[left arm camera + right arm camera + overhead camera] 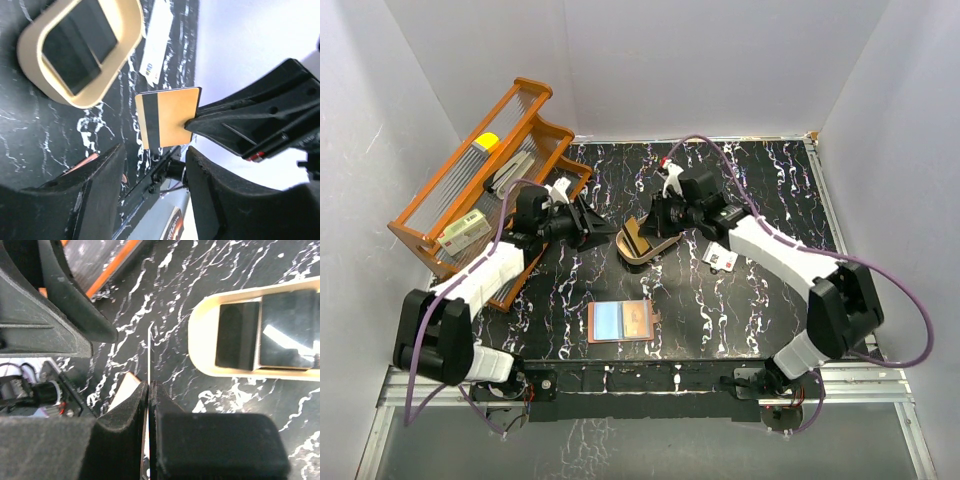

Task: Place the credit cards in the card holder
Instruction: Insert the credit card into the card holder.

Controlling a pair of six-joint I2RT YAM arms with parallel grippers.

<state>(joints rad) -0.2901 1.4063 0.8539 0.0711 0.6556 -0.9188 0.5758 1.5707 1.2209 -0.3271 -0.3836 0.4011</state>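
My right gripper [150, 385] is shut on an orange credit card, seen edge-on as a thin line [150, 352]. In the left wrist view the same card [167, 117] shows an orange back with a black stripe, pinched at one edge by the right gripper's fingers [235, 122]. My left gripper [155, 155] is open and empty, its tips just short of the card's near edge. A white card [720, 260] lies flat on the table and also shows in the left wrist view [157, 45]. The reddish-brown card holder [620, 322] lies open near the front edge, pale blue and orange showing inside.
A tan oval tray [642, 245] sits on the table below both grippers [35, 45] [200, 340]. A large orange wire rack [485, 190] holding a cream box stands at the back left, close behind my left arm.
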